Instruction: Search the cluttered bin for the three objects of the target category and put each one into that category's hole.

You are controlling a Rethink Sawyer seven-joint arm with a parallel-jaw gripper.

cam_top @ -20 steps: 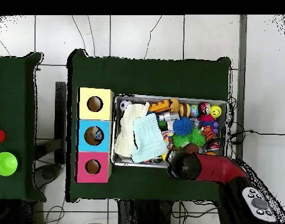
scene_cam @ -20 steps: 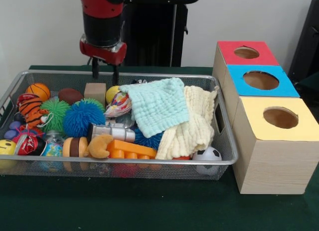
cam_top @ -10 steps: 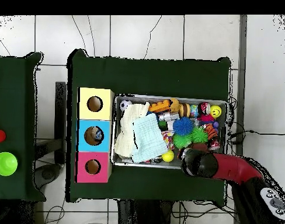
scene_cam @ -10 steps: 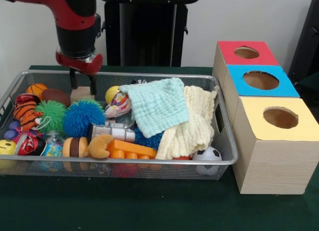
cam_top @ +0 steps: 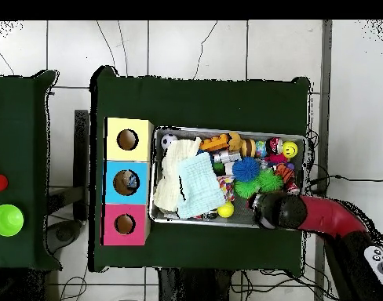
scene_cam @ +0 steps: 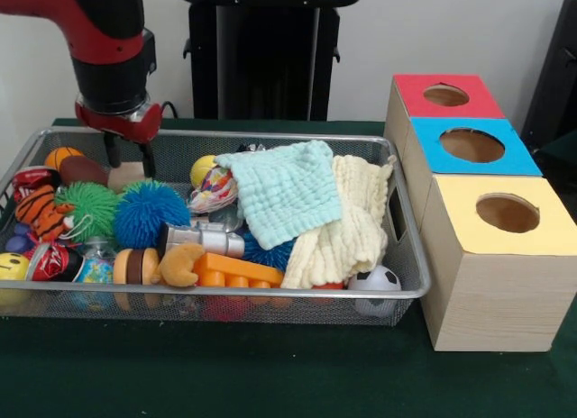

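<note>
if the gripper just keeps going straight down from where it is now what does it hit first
Most likely the tan wooden block directly below the gripper; its fingers straddle the block's top. The brown football lies just beside it, though depth is hard to judge.

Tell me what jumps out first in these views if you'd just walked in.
The wire bin crammed with toys, with a mint cloth draped over a cream cloth at its end nearest the boxes. Beside it stand three wooden boxes with red, blue and yellow holed tops. The gripper hangs over a wooden block at the bin's other end.
</note>
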